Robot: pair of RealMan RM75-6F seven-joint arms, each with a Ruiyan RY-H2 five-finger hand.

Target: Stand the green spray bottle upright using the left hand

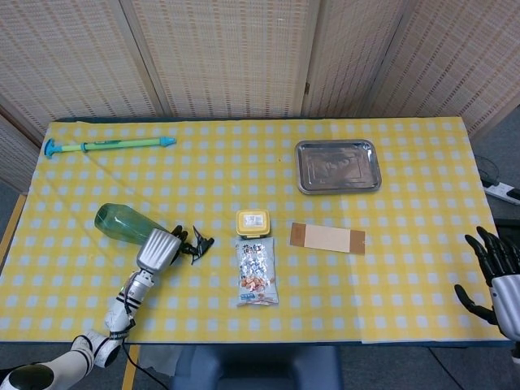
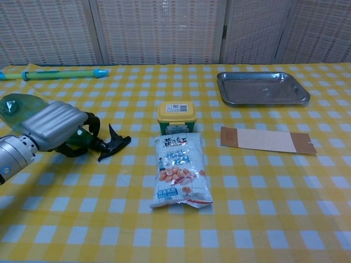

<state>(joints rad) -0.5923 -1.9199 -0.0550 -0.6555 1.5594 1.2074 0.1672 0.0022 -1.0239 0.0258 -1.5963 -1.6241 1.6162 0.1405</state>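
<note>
The green spray bottle [image 2: 19, 109] lies on its side on the checked tabletop [image 1: 406, 276], black trigger head [image 2: 112, 145] pointing toward the snack packet [image 2: 178, 172]. The left robot hand [image 2: 55, 129] covers the bottle's neck end, fingers curled around it; a firm grip appears likely but is partly hidden. The right robot hand [image 1: 496, 280] rests off the tabletop edge, fingers spread, holding nothing.
</note>
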